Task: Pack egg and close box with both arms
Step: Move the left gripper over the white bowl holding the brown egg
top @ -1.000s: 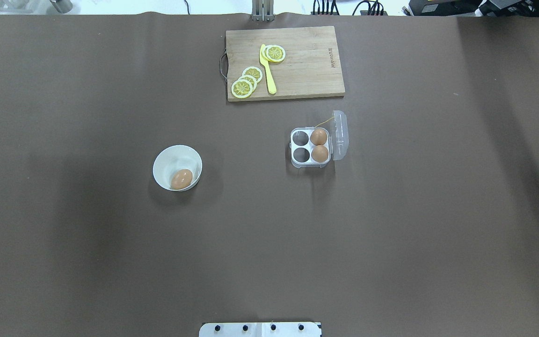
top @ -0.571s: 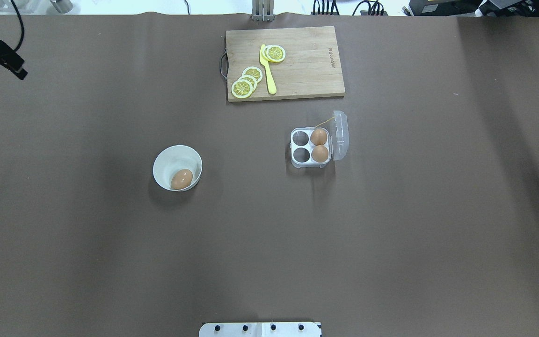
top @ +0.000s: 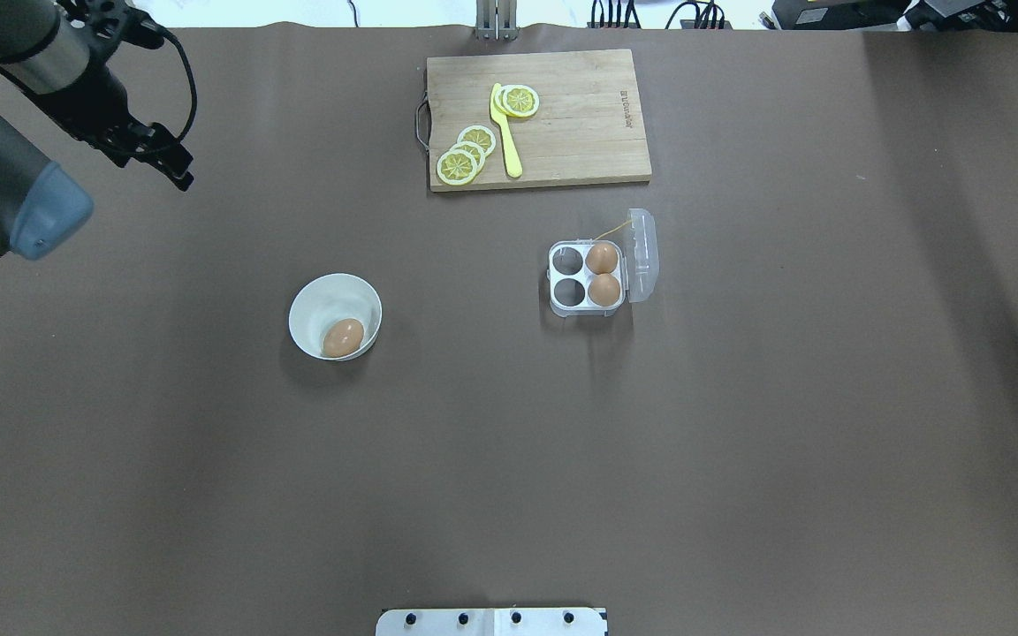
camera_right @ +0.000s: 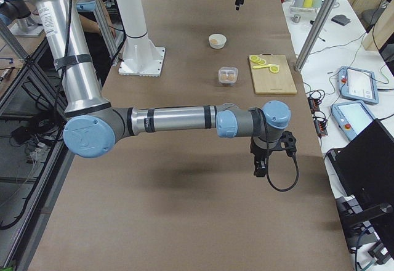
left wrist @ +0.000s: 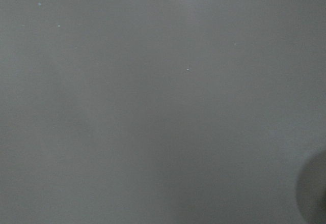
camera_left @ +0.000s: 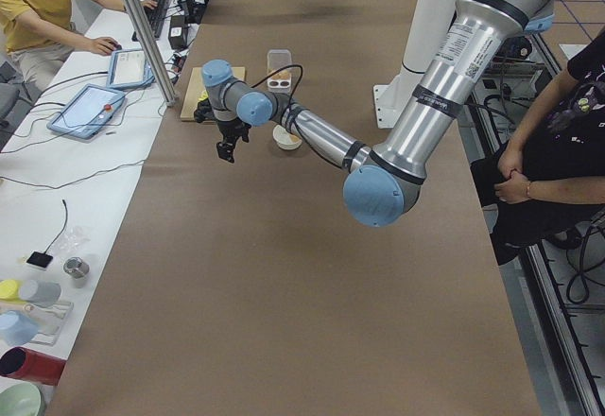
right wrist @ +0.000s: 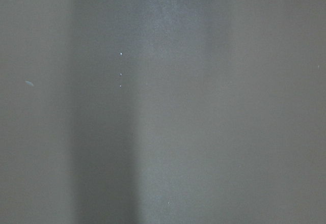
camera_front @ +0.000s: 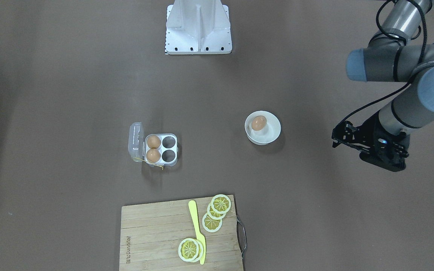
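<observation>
An orange-brown egg [top: 343,337] lies in a white bowl [top: 315,296] left of centre; it also shows in the front view [camera_front: 259,123]. The clear box [top: 553,281] stands open with its lid [top: 641,256] flipped to the right. Two eggs [top: 601,259] [top: 603,290] fill its right cells, and the two left cells are empty. My left gripper [top: 180,168] hangs over the far left of the table, well away from the bowl; it looks open and empty. My right gripper [camera_right: 258,171] shows only in the exterior right view, over bare table, and I cannot tell its state.
A wooden cutting board [top: 580,115] with lemon slices [top: 465,155] and a yellow knife [top: 505,132] lies at the far edge beyond the box. The white pedestal [camera_front: 198,26] stands at the near edge. Both wrist views show only blurred table.
My left arm has come into the overhead view from the upper left, and its gripper has moved right and nearer. The egg, bowl and box have not moved.
</observation>
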